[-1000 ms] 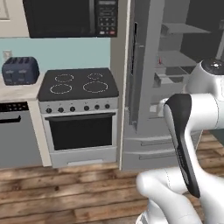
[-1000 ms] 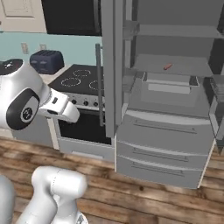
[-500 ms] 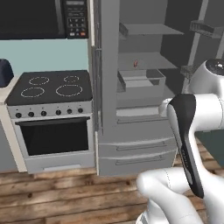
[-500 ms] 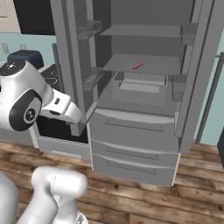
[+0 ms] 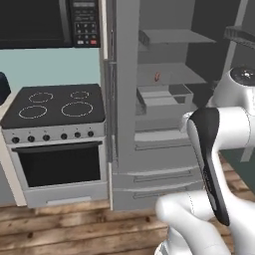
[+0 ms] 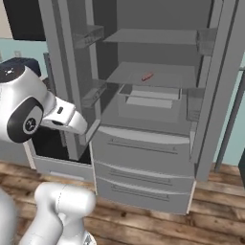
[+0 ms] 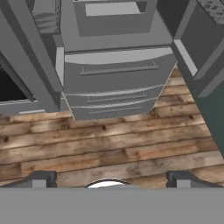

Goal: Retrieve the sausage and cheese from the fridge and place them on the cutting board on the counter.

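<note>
the fridge (image 6: 143, 143) stands with both upper doors swung open, filling the centre and right of the right base view, its grey drawers shut below. the sausage (image 6: 147, 76) lies on the middle shelf, a small reddish link in the upper centre of that frame, apart from the shelf edges; in the left base view it shows as a small red mark (image 5: 157, 76) right of centre, above a pale bin. the cheese cannot be made out on any shelf. the stove (image 5: 55, 107) with its black top sits at left of the left base view, touching the fridge's side, under a dark microwave (image 5: 50, 22) in the upper left. the gripper (image 7: 109, 178) appears at the bottom of the hand view, fingertips (image 7: 41, 178) set wide apart with nothing between them, released, over the wooden floor (image 7: 109, 148) before the fridge drawers.
</note>
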Tool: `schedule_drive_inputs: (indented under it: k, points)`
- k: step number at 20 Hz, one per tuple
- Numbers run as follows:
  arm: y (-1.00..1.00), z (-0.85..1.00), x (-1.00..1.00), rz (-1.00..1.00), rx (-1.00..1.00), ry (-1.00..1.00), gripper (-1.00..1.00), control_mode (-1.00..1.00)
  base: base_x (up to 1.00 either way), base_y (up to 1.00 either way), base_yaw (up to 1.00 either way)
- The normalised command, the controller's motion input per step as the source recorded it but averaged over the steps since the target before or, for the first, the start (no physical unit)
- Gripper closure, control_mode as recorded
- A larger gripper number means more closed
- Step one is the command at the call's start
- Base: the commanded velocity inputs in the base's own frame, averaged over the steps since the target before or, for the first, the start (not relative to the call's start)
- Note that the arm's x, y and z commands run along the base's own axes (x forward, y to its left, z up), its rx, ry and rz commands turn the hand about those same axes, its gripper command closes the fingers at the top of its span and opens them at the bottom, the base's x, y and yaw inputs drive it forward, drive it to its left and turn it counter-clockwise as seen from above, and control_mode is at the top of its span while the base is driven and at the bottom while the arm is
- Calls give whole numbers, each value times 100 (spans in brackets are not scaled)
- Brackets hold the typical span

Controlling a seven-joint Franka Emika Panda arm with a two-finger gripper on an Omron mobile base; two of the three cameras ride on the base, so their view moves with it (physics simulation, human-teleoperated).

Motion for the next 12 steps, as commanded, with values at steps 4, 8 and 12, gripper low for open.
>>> schedule_drive_inputs:
  k: [4, 8, 12]
  points:
    - [0, 0, 0, 0, 0, 0, -100, 100, 51, -39, -2]
    - [0, 0, 0, 0, 0, 0, -100, 100, 40, -40, -3]
    - [0, 0, 0, 0, 0, 0, -100, 100, 35, -39, -5]
